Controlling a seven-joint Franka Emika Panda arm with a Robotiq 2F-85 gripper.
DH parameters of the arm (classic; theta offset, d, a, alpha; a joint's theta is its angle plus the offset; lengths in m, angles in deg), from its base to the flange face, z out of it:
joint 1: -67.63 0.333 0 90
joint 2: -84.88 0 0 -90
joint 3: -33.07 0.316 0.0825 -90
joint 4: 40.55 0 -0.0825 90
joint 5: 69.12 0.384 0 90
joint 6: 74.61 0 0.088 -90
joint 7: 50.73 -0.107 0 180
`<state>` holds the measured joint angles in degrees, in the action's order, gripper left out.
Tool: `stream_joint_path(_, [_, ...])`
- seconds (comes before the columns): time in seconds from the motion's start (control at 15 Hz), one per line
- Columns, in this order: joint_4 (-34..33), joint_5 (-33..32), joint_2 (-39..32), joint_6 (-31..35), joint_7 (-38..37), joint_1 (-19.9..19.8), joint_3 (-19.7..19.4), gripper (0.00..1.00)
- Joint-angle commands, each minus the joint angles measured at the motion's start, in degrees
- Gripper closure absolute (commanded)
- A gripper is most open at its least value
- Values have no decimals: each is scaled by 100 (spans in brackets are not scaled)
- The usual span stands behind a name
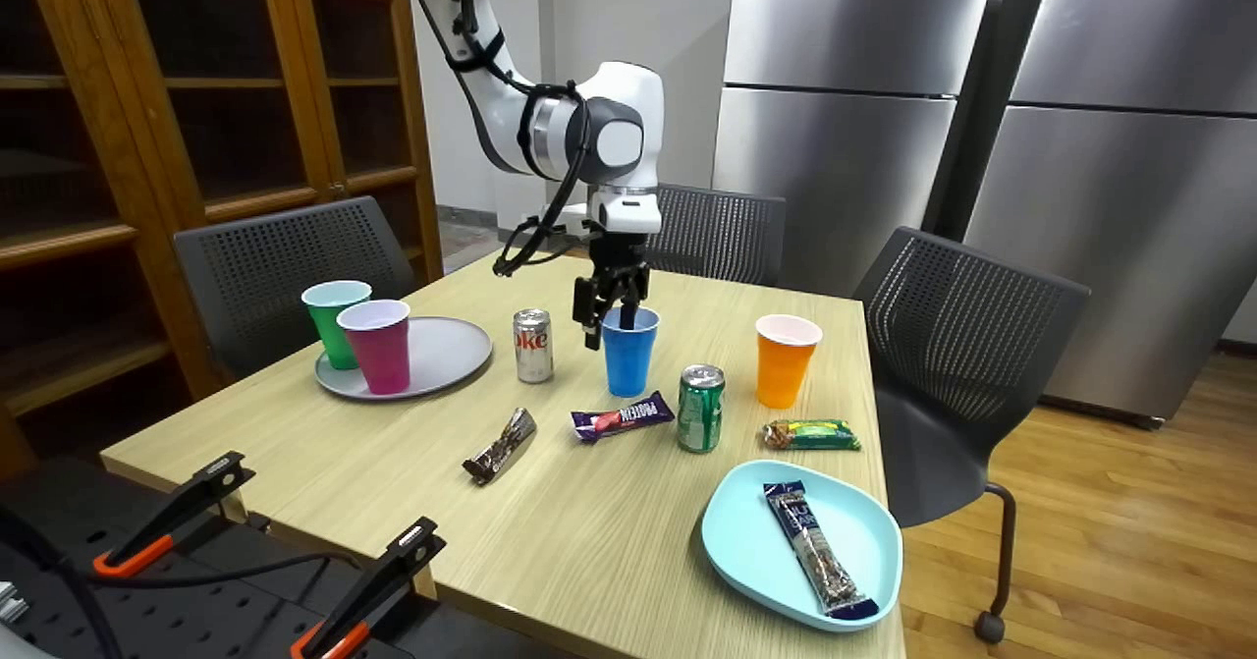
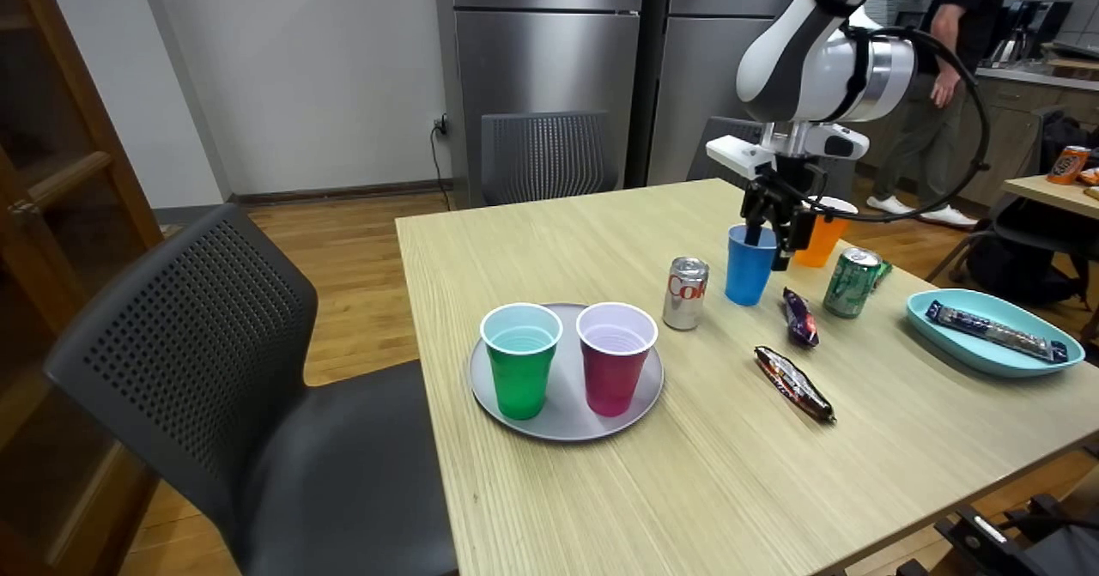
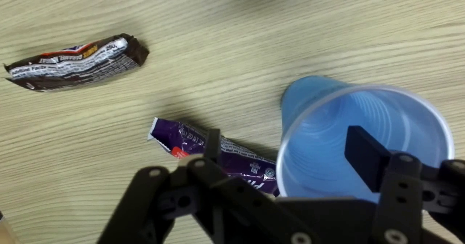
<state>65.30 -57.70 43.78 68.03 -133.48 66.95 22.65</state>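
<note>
– Pincer point(image 1: 610, 331) status, anyone? And where's the blue cup point(image 1: 628, 362) at?

– So, in an exterior view, that cup's standing upright on the worktop point(image 1: 589, 531), right below the pincer. Jaws are spread wide and straddle one side of the rim, with nothing clamped that I can see. Silver Coke can point(image 1: 533, 347) on one side of the cup, green can point(image 1: 700, 409) on the other, and an orange cup point(image 1: 786, 369) near the green can. Over by the corner, a nut bar point(image 1: 815, 546) lies in a pale blue dish point(image 1: 732, 541).

– Cool. What about the grey plate point(image 2: 567, 378)?

– Check it in an exterior view: green cup point(image 2: 519, 378) and magenta cup point(image 2: 616, 378) stand on it side by side, well apart from the pincer. Some person point(image 2: 919, 134) is in the background too, lol.

– And the wrist view?

– Honestly the clearest. Inner finger point(image 3: 365, 156) sits inside the cup's mouth, outer finger point(image 3: 213, 146) hangs over a purple bar point(image 3: 243, 164) with a gap between it and the rim. So yeah, not a grip. Can't tell if the inner one touches plastic. A brown bar point(image 3: 78, 64) lies a bit farther off, past the purple one.
</note>
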Motion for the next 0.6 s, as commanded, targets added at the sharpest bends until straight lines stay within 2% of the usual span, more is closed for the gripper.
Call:
stream_joint_path(0.0, [-81,28,-30,68,-106,21,-20,42])
stream_joint_path(0.4, [-59,46,-9,160,-93,11,-12,88])
stream_joint_path(0.53, [-53,39,-10,184,-108,20,-25,100])
